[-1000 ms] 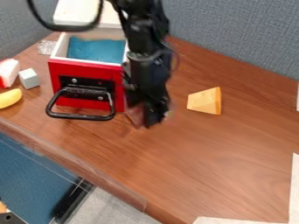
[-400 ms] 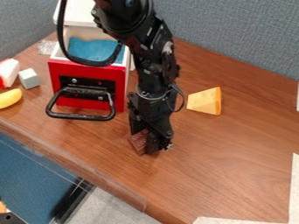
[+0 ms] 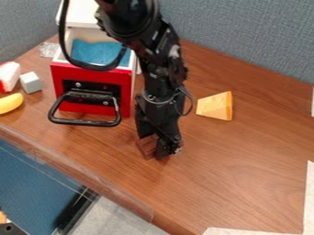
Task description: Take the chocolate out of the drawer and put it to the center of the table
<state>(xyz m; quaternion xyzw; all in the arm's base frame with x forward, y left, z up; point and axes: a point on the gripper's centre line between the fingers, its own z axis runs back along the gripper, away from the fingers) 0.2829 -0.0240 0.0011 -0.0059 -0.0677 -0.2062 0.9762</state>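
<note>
Letting go of chocolate (image 3: pixel 145 148) in the gripper (image 3: pixel 153 147), low at the table (image 3: pixel 245 160).
Has it loose between opening, downward-pointing fingers, outside the open red drawer (image 3: pixel 86 72), below and right of the black handle (image 3: pixel 83 122) in view. Has yellow cheese wedge (image 3: pixel 213 106) up to the right, apart from it.

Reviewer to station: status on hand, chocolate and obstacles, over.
Hand opening around brown chocolate block. Block outside red-fronted drawer, down near wooden tabletop. Yellow cheese wedge off to one side.
</note>
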